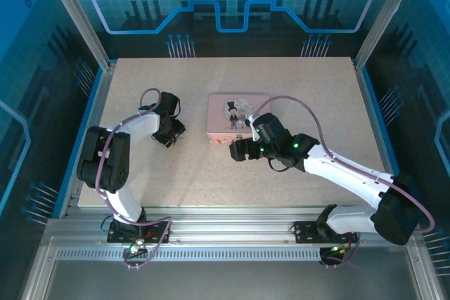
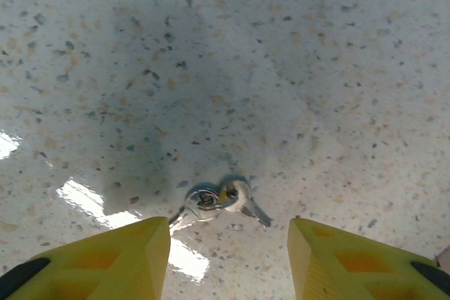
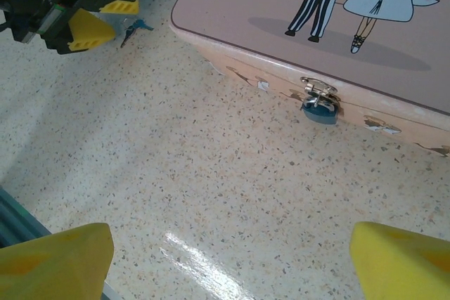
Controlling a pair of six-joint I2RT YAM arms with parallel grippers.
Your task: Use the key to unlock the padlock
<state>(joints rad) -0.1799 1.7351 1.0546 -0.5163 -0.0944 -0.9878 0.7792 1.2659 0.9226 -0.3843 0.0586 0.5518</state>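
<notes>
From above, the left tool stands left of the pink tin, and the right tool is at its near side. In the left wrist view the fingers are spread, and the key lies on the bench between them, untouched. In the right wrist view the tool is spread wide and empty; the padlock hangs on the tin's clasp.

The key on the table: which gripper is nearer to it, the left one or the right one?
Left. The left gripper hangs just over the key, fingers open on either side. The right gripper is off beside the pink tin, facing the padlock.
</notes>
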